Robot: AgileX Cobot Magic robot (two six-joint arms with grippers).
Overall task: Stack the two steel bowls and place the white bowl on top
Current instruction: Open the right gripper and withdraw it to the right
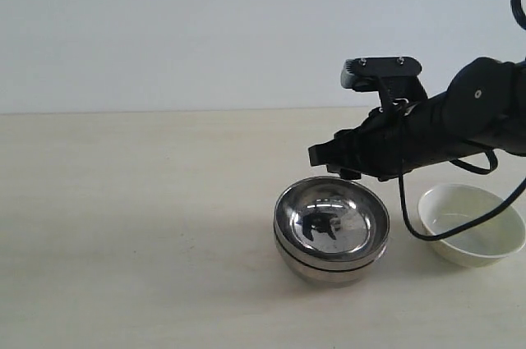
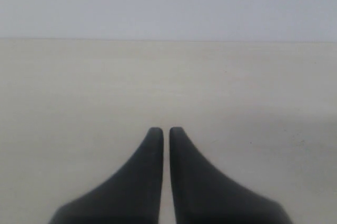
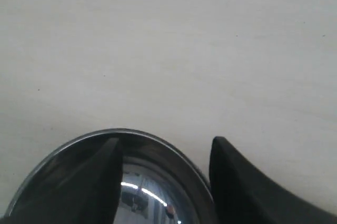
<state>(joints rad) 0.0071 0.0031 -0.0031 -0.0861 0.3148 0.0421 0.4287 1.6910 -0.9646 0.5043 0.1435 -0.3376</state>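
Steel bowls point(image 1: 331, 230) sit nested; right gripper point(image 3: 166, 140), jaws part-open above and behind their rim, grips nothing (left gripper point(image 2: 166, 130) closed, empty); white bowl point(image 1: 472, 224) probably next.

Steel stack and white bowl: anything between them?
Only a black cable loop off the right arm hangs in the gap between steel stack and white bowl; exterior view.

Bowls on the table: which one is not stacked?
The white bowl, standing alone right of the two nested steel bowls in the exterior view.
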